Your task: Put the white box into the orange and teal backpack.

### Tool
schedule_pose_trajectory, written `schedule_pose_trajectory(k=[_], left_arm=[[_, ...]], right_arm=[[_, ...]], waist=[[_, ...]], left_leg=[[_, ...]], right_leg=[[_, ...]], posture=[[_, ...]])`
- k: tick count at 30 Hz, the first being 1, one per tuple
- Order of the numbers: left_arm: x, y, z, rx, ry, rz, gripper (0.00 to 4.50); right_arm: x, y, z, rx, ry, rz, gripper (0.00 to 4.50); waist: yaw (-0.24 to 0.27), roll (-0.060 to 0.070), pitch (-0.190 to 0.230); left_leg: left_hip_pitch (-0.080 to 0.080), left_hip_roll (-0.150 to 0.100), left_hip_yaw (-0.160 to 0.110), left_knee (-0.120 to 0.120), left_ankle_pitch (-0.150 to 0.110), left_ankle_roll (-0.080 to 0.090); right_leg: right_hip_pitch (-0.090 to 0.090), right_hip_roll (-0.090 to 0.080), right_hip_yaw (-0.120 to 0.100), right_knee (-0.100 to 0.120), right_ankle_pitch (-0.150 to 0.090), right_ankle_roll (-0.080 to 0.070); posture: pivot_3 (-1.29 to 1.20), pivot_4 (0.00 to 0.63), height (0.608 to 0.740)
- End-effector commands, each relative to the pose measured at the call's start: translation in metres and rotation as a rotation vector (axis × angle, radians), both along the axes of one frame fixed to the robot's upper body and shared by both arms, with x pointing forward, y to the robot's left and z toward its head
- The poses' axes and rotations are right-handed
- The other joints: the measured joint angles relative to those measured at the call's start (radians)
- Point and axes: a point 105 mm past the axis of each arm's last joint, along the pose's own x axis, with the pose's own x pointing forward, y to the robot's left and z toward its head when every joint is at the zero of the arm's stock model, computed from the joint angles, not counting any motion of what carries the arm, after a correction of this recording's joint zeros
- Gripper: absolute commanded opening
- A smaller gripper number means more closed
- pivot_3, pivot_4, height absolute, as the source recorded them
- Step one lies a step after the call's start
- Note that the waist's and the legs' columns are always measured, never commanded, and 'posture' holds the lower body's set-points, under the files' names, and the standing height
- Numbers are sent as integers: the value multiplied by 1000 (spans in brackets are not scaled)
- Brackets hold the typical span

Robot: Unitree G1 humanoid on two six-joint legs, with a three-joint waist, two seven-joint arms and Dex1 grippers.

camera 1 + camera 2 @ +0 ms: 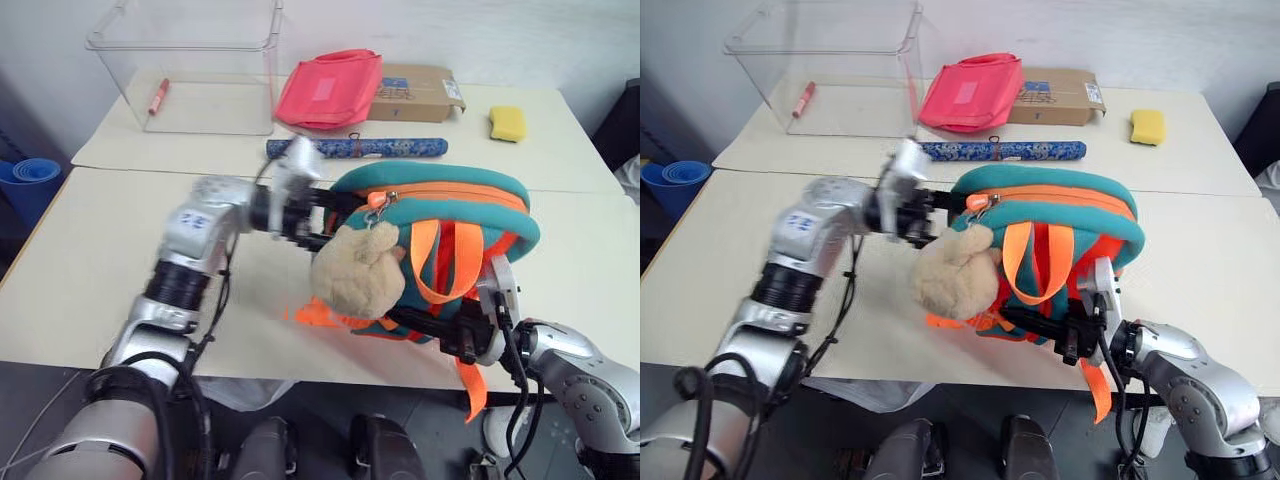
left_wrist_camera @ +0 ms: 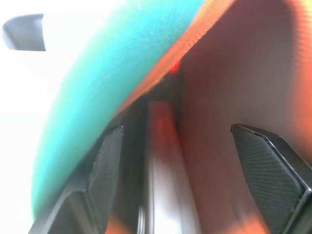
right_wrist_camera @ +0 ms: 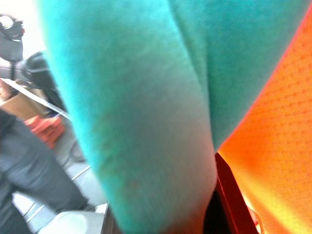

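The backpack (image 1: 440, 250) is standing near the front edge of the bench (image 1: 90, 270), plush toy (image 1: 358, 268) hanging at its front. The left pincer (image 1: 318, 215) is sitting at the zip opening, jaws spread wide inside the mouth. In the left wrist view a pale, glossy edge (image 2: 163, 195) is lying between the fingers (image 2: 109, 161); judging by that, the white box is already inside the bag, though blur prevents certainty. The right pincer (image 1: 455, 335) is closed narrow on the backpack's lower edge, steadying it.

Procedure for this step:
- Keep the right grip firm while the left arm is clearing the opening.
- Keep the left jaws clear of the zip trim.
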Motion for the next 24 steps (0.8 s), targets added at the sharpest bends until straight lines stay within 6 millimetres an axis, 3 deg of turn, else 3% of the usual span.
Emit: schedule_pose_trajectory(k=[1, 8, 10, 16, 19, 20, 21, 24], left_arm=[[-30, 22, 13, 8, -43, -95, 3650], [-62, -9, 26, -121, -113, -124, 3650], [-68, -22, 20, -127, -144, -128, 3650], [-63, -39, 7, -131, -169, -82, 3650], [-55, -44, -3, -85, -254, -51, 3071], [-50, -45, -4, -81, -273, -30, 3071], [-45, -46, -3, -80, -296, -2, 2663], [-36, -49, 0, -90, -342, 44, 2015]], right_arm=[[11, -4, 14, 22, -97, -41, 66], [24, 4, 12, 14, -108, -17, 66], [26, 8, 11, 15, -106, -2, 66], [31, 10, 10, 19, -110, 9, 66], [31, 10, 14, 29, -121, 3, 66], [31, 9, 15, 33, -126, -3, 66], [31, 8, 16, 35, -130, -10, 66], [31, 5, 18, 41, -139, -30, 66]], waist=[[-2, 0, 0], [27, 0, 0], [24, 0, 0], [21, 0, 0], [23, 0, 0], [23, 0, 0], [23, 0, 0], [25, 0, 0]], left_leg=[[0, 0, 0, 0, 0, 0], [-9, -2, -9, 11, -3, 5], [-9, -4, -9, 11, -3, 6], [-8, -2, -8, 11, -2, 5], [-8, -3, -7, 11, -2, 5], [-8, -3, -7, 11, -2, 5], [-8, -3, -7, 11, -2, 5], [-8, -3, -7, 11, -2, 5]], right_leg=[[0, 0, -1, 0, 0, 0], [2, -2, -1, -1, 2, 3], [2, -2, -1, -1, 3, 4], [2, 0, -2, -1, 3, 4], [2, 1, -2, -1, 3, 4], [2, 1, -2, -1, 3, 4], [2, 1, -2, -1, 3, 4], [2, 0, -2, -1, 3, 4]], posture=[[0, 150, 740], [0, 150, 740], [0, 150, 740], [0, 150, 740], [0, 150, 740], [0, 150, 740], [0, 150, 740], [0, 150, 740]])
